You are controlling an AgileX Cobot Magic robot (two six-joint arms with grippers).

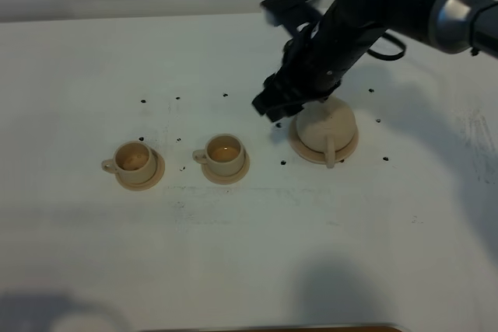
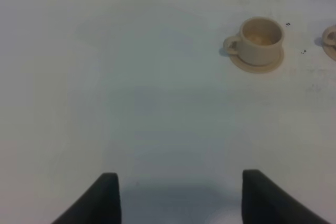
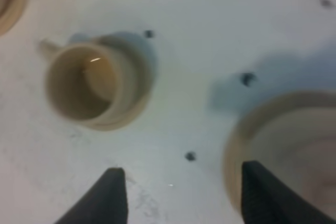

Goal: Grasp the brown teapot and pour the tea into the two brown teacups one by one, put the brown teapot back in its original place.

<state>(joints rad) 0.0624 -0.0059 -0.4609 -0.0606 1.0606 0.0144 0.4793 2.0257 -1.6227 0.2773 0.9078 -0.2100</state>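
The open, empty right end effector [image 1: 270,109] hangs by the brown teapot [image 1: 331,126], likely hard and breakable; best hold its loop handle [image 1: 331,155].

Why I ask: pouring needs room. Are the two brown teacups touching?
Apart. The exterior high view shows bare table between one teacup and the other teacup, saucers included.

Pale tan teapot [image 1: 327,124], tan cups [image 1: 134,159], tan saucers [image 1: 159,172]. White table [image 1: 233,254], tiny black dots [image 1: 226,95]. Black arm [image 1: 342,29].
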